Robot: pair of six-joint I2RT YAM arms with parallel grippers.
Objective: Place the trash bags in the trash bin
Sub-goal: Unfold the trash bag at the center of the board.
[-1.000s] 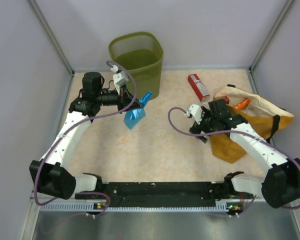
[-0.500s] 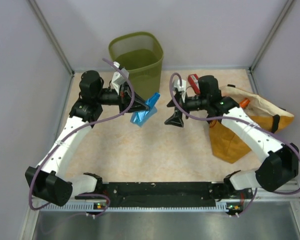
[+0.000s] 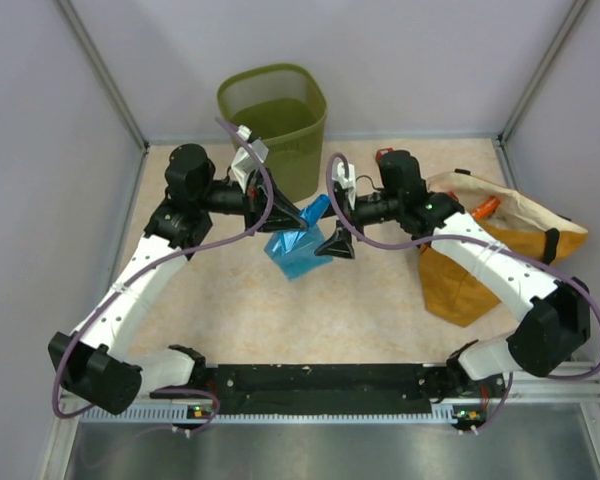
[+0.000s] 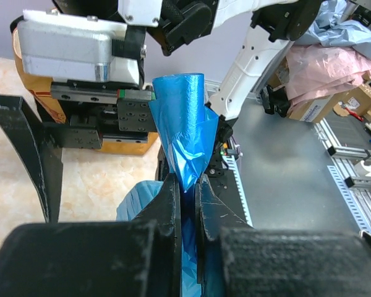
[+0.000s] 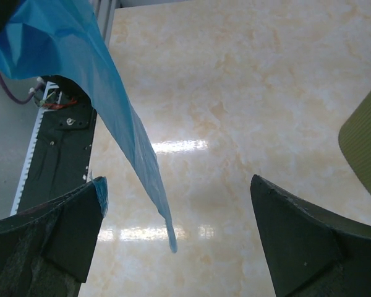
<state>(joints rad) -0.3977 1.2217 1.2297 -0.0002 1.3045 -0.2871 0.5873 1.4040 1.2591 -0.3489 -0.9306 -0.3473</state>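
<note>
The trash bag is now hanging in the middle of the top view, lower and fuller than a second ago, when it was a smaller bundle nearer the left of the frame. It is off the table and not yet in the trash bin, which waits at the upper centre of the frame, just behind the action.

The big change is on the other side. A second ago the right gripper was down by the mustard sack at the right of the frame. It has swung across and now sits just beside the bag, facing the left gripper at centre frame. That looks like a two-handed move shaping up, probably a handover or a spreading of the film before the drop.

The left fingers are pinched nearly together on a pleat of blue film. In the left wrist view the bag rises in a twisted column above them.

The right fingers are spread wide at the bottom corners of the right wrist view. A blue sheet slants down between them, touching neither as far as I can tell. A sliver of green bin shows at that view's right edge.
</note>
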